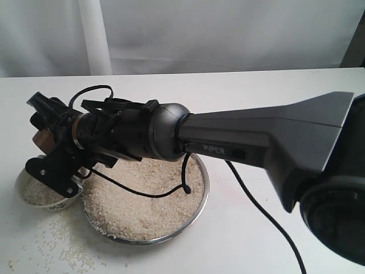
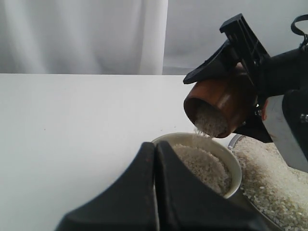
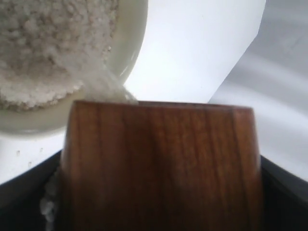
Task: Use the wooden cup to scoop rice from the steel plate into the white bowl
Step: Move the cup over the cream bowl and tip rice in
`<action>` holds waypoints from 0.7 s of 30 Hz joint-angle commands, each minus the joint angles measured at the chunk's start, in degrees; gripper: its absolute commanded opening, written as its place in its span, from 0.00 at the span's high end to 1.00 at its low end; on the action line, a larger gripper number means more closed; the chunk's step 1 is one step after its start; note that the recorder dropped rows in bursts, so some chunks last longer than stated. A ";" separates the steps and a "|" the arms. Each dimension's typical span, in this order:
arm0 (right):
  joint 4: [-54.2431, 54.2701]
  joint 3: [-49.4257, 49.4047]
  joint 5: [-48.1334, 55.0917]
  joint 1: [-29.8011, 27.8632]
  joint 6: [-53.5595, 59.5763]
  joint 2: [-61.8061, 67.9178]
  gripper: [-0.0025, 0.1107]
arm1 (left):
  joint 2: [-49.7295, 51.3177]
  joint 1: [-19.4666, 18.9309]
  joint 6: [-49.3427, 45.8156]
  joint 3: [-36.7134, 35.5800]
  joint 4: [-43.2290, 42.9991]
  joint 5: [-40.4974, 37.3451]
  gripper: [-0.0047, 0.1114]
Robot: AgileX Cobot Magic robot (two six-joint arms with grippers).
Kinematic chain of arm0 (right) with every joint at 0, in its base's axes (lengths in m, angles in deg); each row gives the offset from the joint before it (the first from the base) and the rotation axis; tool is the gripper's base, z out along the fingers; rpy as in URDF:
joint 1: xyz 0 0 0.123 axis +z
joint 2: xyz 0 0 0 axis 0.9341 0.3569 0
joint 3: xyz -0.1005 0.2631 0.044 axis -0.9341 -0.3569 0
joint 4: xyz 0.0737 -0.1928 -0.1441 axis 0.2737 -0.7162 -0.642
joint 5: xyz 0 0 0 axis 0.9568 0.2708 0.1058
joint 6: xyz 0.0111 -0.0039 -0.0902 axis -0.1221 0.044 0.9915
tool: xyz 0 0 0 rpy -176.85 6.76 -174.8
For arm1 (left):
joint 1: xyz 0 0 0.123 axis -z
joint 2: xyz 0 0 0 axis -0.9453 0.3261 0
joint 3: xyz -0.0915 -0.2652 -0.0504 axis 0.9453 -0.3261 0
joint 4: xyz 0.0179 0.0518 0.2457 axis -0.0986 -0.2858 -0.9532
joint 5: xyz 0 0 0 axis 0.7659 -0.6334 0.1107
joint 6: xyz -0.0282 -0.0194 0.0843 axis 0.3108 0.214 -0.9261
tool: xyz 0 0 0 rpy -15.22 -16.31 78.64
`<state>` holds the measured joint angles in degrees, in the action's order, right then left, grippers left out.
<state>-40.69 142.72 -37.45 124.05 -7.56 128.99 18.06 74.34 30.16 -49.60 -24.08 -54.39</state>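
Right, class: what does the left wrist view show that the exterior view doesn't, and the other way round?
Left wrist view only: the wooden cup with its open mouth tilted down, rice falling from it into the white bowl, and the left pincer, shut, in the foreground.
Exterior view only: the steel plate with most of its rim, loose grains scattered on the table, and a black cable trailing over the plate.
Both: the right pincer gripping the cup above the bowl, and rice in bowl and plate.
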 commanded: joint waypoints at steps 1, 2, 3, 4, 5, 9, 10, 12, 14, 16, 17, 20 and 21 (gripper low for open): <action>-4.65 0.57 -1.34 -0.05 0.30 -0.56 0.98 | -0.09 0.24 0.19 0.16 0.45 0.37 0.96; -5.25 0.57 -1.33 -0.05 0.30 -0.56 0.98 | -0.09 0.24 0.19 0.16 0.45 0.37 0.96; -5.92 0.57 -1.33 -0.05 0.30 -0.56 0.98 | -0.09 0.24 0.19 0.16 0.45 0.37 0.96; -6.53 0.57 -1.33 -0.05 0.30 -0.56 0.98 | -0.09 0.24 0.19 0.16 0.45 0.37 0.96; -6.72 0.57 -1.33 -0.05 0.30 -0.56 0.98 | -0.09 0.24 0.19 0.16 0.45 0.37 0.96; -7.55 0.57 -1.33 0.37 0.30 -0.56 0.98 | -0.09 0.24 0.19 0.16 0.45 0.37 0.96; -8.12 0.57 -1.33 0.51 0.30 -0.56 0.98 | -0.09 0.24 0.19 0.16 0.45 0.37 0.96; -8.87 0.57 -1.33 1.12 0.30 -0.56 0.98 | -0.09 0.24 0.19 0.16 0.45 0.37 0.96; -9.26 0.57 -1.33 1.05 0.30 -0.56 0.98 | -0.09 0.24 0.19 0.16 0.45 0.37 0.96; -9.98 0.57 -1.33 1.05 0.30 -0.56 0.98 | -0.09 0.24 0.19 0.16 0.45 0.37 0.96; -10.57 0.57 -1.33 1.05 0.30 -0.56 0.98 | -0.09 0.24 0.19 0.16 0.45 0.37 0.96; -11.88 0.57 -1.33 1.15 0.30 -0.56 0.98 | -0.09 0.24 0.19 0.16 0.45 0.37 0.96; -12.80 0.57 -1.33 1.32 0.41 -0.56 0.98 | -0.09 0.24 0.19 0.16 0.45 0.37 0.96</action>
<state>-51.33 142.72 -37.93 125.08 -7.46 128.99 18.06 74.34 30.16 -49.60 -24.08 -54.39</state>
